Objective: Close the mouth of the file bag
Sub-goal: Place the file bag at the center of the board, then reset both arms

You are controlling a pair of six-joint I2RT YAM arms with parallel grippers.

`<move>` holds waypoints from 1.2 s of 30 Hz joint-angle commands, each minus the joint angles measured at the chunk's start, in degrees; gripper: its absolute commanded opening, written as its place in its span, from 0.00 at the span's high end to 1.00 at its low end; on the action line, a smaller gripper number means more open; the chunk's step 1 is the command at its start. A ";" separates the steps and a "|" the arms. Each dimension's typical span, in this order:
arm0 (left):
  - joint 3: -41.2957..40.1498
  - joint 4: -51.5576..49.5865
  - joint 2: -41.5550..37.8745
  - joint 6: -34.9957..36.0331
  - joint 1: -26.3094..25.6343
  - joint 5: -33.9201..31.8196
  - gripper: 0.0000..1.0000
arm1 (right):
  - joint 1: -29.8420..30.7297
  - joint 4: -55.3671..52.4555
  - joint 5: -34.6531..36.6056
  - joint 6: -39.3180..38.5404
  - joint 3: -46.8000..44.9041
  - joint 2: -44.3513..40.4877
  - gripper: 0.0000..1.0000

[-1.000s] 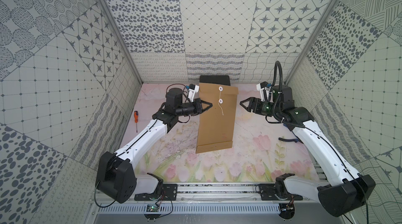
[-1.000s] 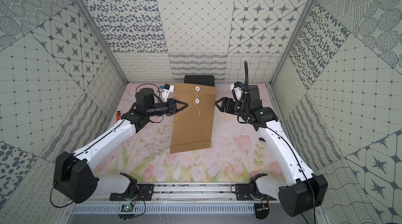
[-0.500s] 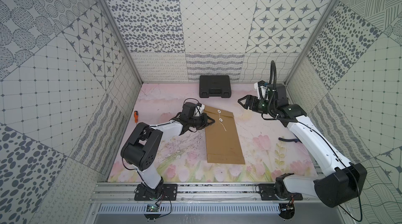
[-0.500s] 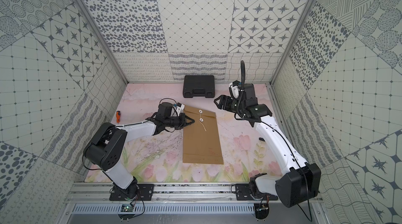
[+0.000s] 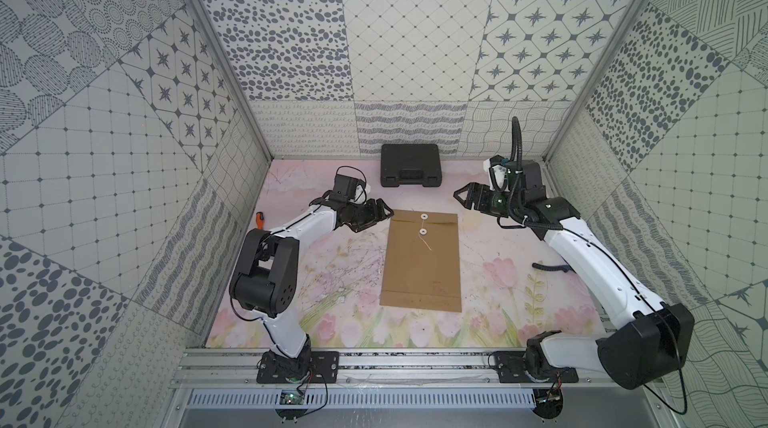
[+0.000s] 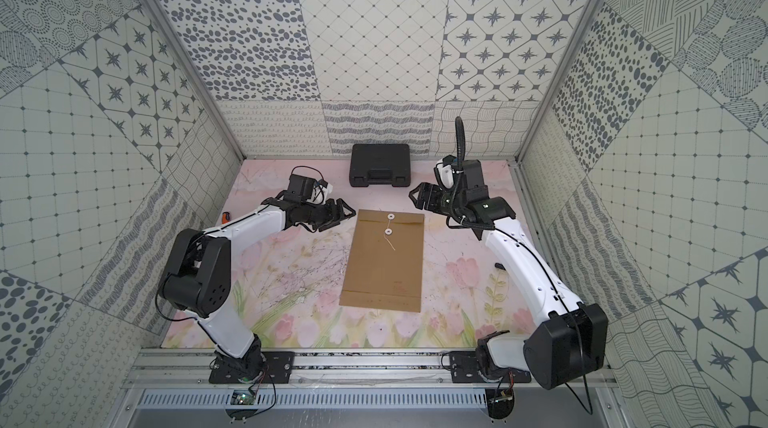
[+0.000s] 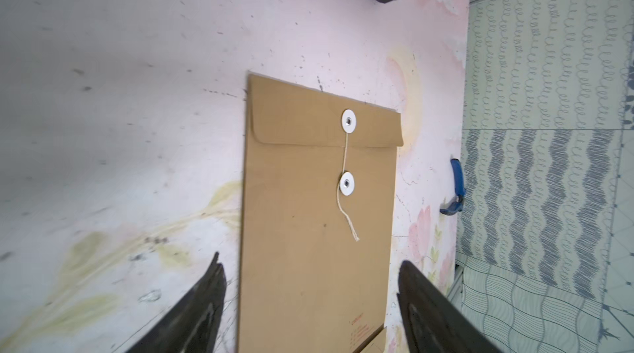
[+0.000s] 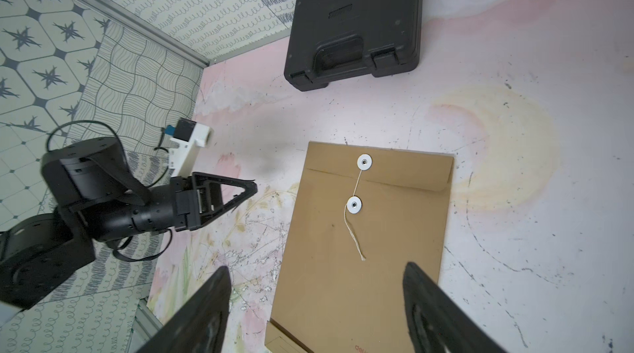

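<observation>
File bag (image 5: 422, 263): brown paper, flat on the bench (image 5: 332, 263) between the arms. Mouth (image 5: 440, 218): points toward the black case (image 5: 410, 164), flap folded down. String (image 7: 344, 159): runs from button to button, end loose. Left tool (image 5: 382, 213): jaws wide apart, empty, just beside the mouth's corner. Right tool (image 5: 464, 198): jaws wide apart, empty, near the opposite corner.

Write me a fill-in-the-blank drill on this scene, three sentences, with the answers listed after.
1. The file bag lies flat on the table with ____ white buttons on it.
2. The left pincer is ____ and holds nothing.
3. By the back wall, beyond the bag, sits a ____ case.

Missing words: two; open; black.
</observation>
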 commanded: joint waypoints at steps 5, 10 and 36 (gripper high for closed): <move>-2.78 -13.45 -16.95 10.68 2.51 -26.00 0.20 | 0.24 -0.28 16.28 -7.06 0.15 -0.52 0.16; -21.87 16.97 -33.40 16.87 1.09 -35.40 0.17 | 0.10 21.62 31.02 -14.09 -14.66 -6.69 0.02; -46.67 70.24 -10.89 35.87 9.68 -52.05 0.02 | -8.57 79.75 32.48 -29.65 -47.73 9.83 0.01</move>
